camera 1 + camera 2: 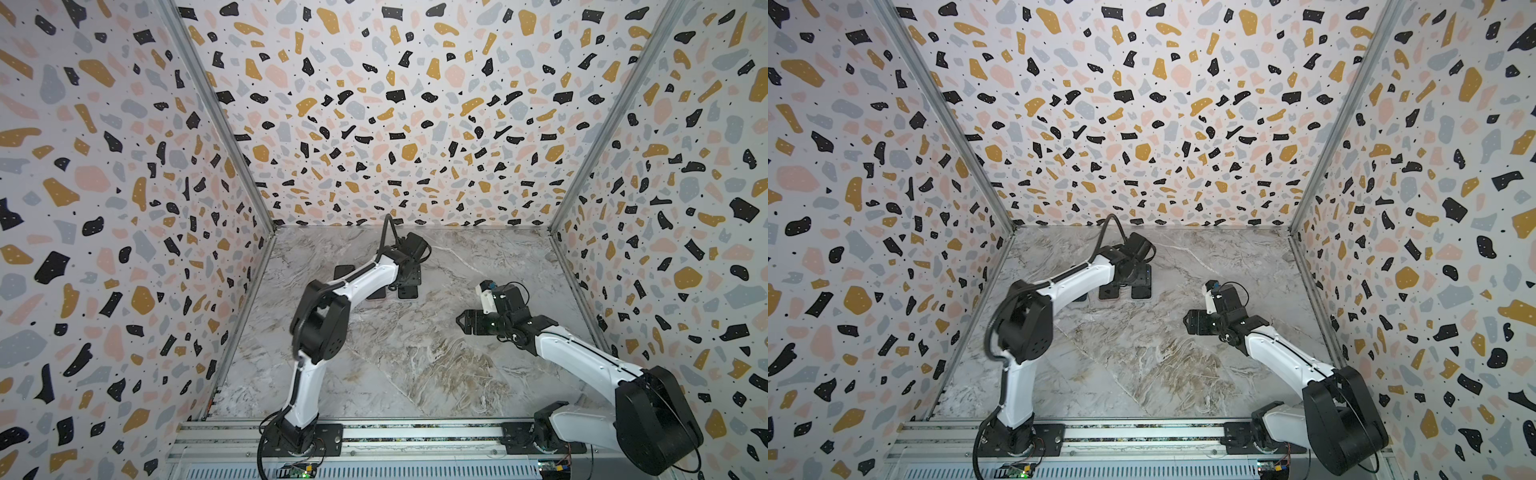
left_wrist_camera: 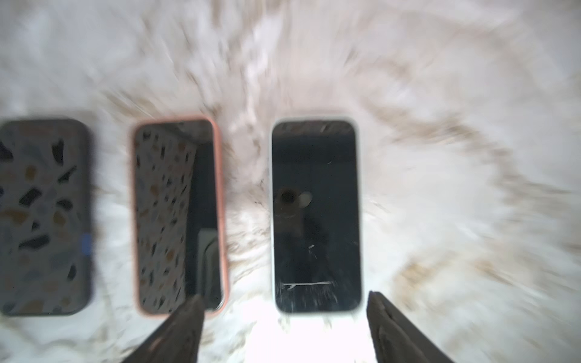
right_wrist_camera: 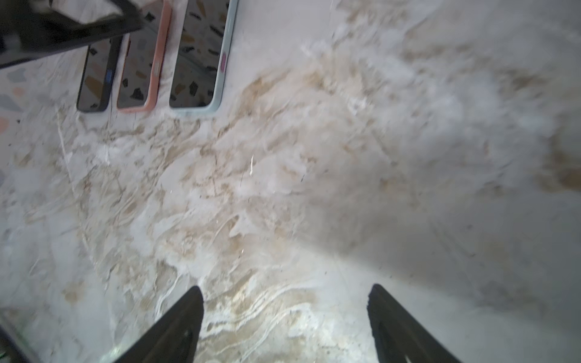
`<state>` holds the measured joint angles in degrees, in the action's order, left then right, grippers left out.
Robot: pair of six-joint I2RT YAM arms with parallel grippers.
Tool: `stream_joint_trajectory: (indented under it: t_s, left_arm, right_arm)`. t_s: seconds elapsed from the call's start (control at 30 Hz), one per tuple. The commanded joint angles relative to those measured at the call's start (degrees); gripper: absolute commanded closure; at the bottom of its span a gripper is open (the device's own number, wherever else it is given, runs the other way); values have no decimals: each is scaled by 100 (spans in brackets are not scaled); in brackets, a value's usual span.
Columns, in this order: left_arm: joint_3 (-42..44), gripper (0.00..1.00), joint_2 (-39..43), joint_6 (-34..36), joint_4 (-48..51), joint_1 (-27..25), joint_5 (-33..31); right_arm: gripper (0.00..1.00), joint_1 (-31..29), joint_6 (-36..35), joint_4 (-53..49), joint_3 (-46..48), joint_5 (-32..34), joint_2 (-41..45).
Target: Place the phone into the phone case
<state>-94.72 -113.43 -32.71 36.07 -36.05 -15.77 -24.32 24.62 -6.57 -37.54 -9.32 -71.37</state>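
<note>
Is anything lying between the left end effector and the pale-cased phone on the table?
Nothing visible does. The left end effector, open, is over one end of the pale-cased phone; the pink-cased phone lies beside it, apart.

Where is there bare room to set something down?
Bare: the wide marble tabletop between the row of phones and the front rail, left of the right pincer. Crowded: the far side, where the left pincer hovers over them.
</note>
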Motion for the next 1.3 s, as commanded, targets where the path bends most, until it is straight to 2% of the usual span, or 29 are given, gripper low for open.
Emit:
stream_joint_trajectory:
  t_s: [0.0, 0.07, 0.1, 0.17, 0.2, 0.23, 0.27, 0.3, 0.33, 0.4, 0.43, 0.47, 0.5, 0.57, 0.6, 0.67, 0.7, 0.73, 0.87, 0.93, 1.07, 1.2, 1.27]
  left_arm:
    - [1210, 14, 1392, 373, -986, -5, -153]
    - [2245, 7, 2188, 495, -1551, -16, -564]
    - [2798, 0, 2632, 621, -1909, -20, -892]
    - [4027, 0, 3552, 755, -2892, -37, -1587]
    - [4824, 0, 4108, 983, -3767, -124, -1958]
    - [5685, 0, 4623, 1188, -4623, -185, -2346]
    - [6372, 0, 5029, 1595, -5408, -217, -2429]
    - [7060, 0, 5422, 2240, -6206, -218, -2455]
    - [7654, 0, 5720, 2694, -6882, -191, -2758]
    - [8203, 0, 6018, 3231, -7696, 148, -2968]
    - [8062, 0, 6075, 3001, -7248, 615, -2650]
    - [7983, 0, 6028, 3059, -7081, 1013, -2104]
    - [7966, 0, 5880, 3155, -7128, 1365, -1905]
    - [8133, 0, 5439, 3126, -7592, 1865, -1680]
    - [8288, 0, 5151, 3054, -8035, 2162, -1308]
    - [8575, 0, 4593, 2760, -9122, 2610, -712]
    - [8648, 0, 4409, 2779, -9662, 2856, -72]
    - [8606, 0, 4279, 2791, -9862, 3019, 172]
    - [8579, 0, 3448, 2356, -10806, 3358, 206]
    - [8447, 0, 3116, 2429, -10836, 3348, 223]
    - [8760, 1, 2332, 2373, -12001, 3262, -110]
    - [8514, 1, 2078, 2644, -11967, 3024, -286]
    - [8452, 1, 2278, 2623, -11774, 3025, -296]
  right_arm:
    - [15, 33, -284, 667, -77, 1395, 179]
    - [15, 41, -671, 1313, 174, 1975, 300]
    - [15, 34, -1031, 1756, 379, 2278, 374]
    - [19, 41, -1759, 3013, 906, 2979, 434]
    - [22, 115, -2159, 3844, 1291, 3167, 424]
    - [20, 279, -2445, 4635, 1649, 3128, 368]
    - [22, 462, -2549, 4931, 1805, 2986, 313]
    - [23, 672, -2685, 5522, 1991, 2880, 160]
    - [24, 842, -2722, 6193, 2168, 2945, -96]
    - [23, 1004, -3009, 7100, 2390, 3020, -600]
    - [21, 1029, -3013, 7632, 2533, 3089, -865]
    - [20, 1058, -3006, 8092, 2686, 3053, -1060]
    - [20, 1068, -3047, 8520, 2798, 2979, -1228]
    - [20, 1129, -2961, 8471, 2823, 2897, -1218]
    - [1, 1340, -2839, 8211, 2727, 2466, -1199]
    - [1, 1871, -2615, 7771, 2526, 1233, -1328]
    - [1, 2065, -2544, 7964, 2586, 834, -1488]
    - [1, 2113, -2510, 8636, 2774, 760, -1601]
    - [1, 2077, -2543, 8492, 2768, 815, -1539]
    - [1, 1898, -2532, 8319, 2657, 1386, -1536]
    - [1, 1834, -2545, 8405, 2697, 1583, -1558]
    - [1, 1851, -2525, 8306, 2658, 1553, -1550]
    - [1, 1866, -2521, 8306, 2655, 1521, -1564]
